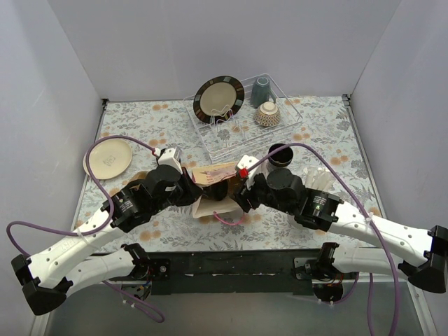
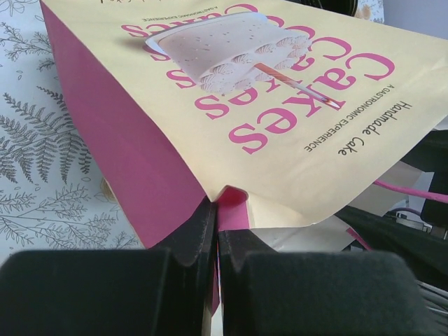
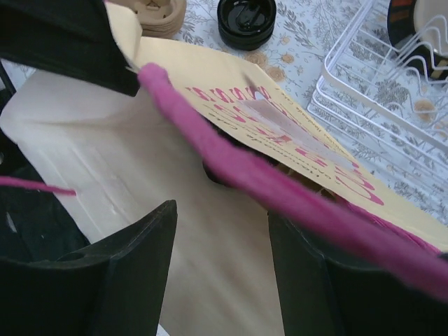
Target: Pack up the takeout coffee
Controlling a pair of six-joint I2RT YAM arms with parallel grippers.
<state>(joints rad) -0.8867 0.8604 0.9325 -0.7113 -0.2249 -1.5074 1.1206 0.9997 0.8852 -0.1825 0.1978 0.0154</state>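
**Desk:** Top view, what is pictured?

**Photographer:** A paper bag (image 1: 213, 173) with pink lettering stands upright at the centre of the tabletop (image 1: 175, 119), its mouth open upward. The left gripper (image 1: 194, 187) is at the bag's left side and the right gripper (image 1: 238, 196) at its right. 1 black cup (image 1: 280, 155) stands right of centre, just in front of the dish rack (image 1: 280, 129) at the far edge, apart from the bag. A cream plate (image 1: 108, 157) sits near the left edge.

**Desk:** And the left wrist view?

**Photographer:** The 2 black fingers are pressed together, clamping the bag's cream rim right beside its pink side panel. The words "Cakes" and "Handmade Cake" read upside down across the panel above.

**Desk:** Right wrist view?

**Photographer:** The 2 fingers stand apart, with nothing gripped between them, over the bag's pale inner face. A pink handle (image 3: 231, 161) runs diagonally in front of the right finger. Beyond the bag stands a stack of black lids, with the white wire rack off to its right. Whether any cup is inside the bag, I cannot tell.
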